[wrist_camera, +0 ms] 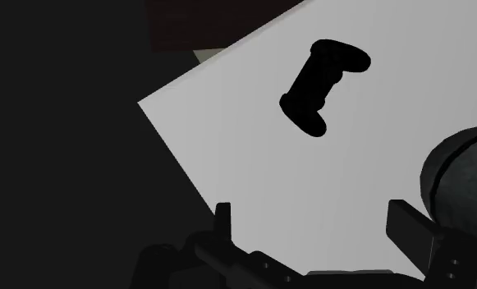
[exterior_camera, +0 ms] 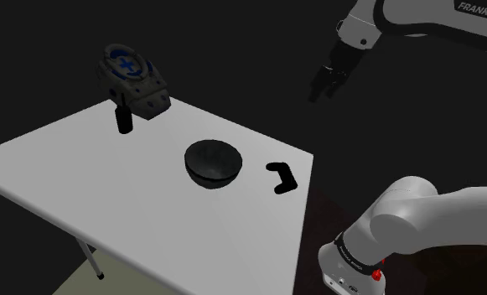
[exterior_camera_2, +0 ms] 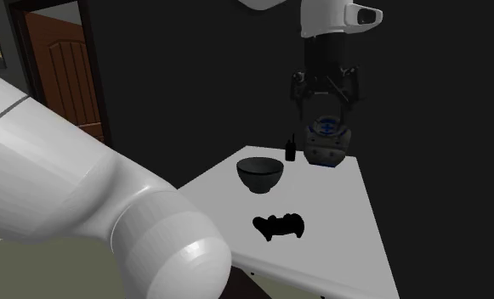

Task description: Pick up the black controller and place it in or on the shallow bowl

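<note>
The black controller [exterior_camera: 281, 177] lies flat on the white table [exterior_camera: 65, 168], near the edge at the shoulder view's right. Just to its left stands the dark shallow bowl [exterior_camera: 213, 163] with nothing in it. My gripper [exterior_camera: 325, 84] hangs high in the air, above and beyond the controller, open and holding nothing. In the second exterior view the gripper [exterior_camera_2: 324, 98] is well above the table, with the bowl [exterior_camera_2: 260, 174] and controller [exterior_camera_2: 279, 226] below it. In the wrist view the open gripper [wrist_camera: 314, 226] looks down on the controller [wrist_camera: 323, 86], with the bowl's rim [wrist_camera: 462, 181] beside one finger.
A grey, blue-topped object [exterior_camera: 132, 80] and a small dark bottle [exterior_camera: 125, 117] stand at the table's far corner. The same grey object [exterior_camera_2: 326, 140] sits under the gripper in the second exterior view. A brown door [exterior_camera_2: 62, 76] shows behind, and my stand [exterior_camera: 350, 268] is beside the table.
</note>
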Action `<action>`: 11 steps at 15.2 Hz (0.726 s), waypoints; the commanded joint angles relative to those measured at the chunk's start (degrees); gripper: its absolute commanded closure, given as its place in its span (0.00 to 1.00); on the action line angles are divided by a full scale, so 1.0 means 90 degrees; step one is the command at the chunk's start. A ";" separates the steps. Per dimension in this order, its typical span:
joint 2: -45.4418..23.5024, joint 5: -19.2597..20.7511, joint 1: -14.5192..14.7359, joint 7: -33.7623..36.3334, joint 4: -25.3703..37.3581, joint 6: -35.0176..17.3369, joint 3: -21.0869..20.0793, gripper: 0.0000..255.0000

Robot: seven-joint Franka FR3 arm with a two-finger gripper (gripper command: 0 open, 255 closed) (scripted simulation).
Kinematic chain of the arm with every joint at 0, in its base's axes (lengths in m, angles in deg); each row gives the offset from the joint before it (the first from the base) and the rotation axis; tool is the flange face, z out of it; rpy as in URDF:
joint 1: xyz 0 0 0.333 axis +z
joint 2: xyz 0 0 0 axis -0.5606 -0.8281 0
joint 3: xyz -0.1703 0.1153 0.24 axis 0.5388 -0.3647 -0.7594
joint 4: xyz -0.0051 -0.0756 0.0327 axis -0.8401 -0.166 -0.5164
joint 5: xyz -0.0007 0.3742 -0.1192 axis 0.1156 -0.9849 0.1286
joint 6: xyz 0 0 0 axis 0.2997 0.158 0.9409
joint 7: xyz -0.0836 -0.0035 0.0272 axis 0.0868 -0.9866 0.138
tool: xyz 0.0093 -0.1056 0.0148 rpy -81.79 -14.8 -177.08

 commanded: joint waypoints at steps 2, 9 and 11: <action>0.0092 -0.0017 0.0011 0.0009 -0.0276 -0.0204 -0.0002 0.00; 0.0521 -0.0143 0.0113 0.0060 -0.2045 -0.1686 -0.0017 0.00; 0.0560 -0.0183 0.0151 0.0071 -0.2500 -0.2143 -0.0024 0.00</action>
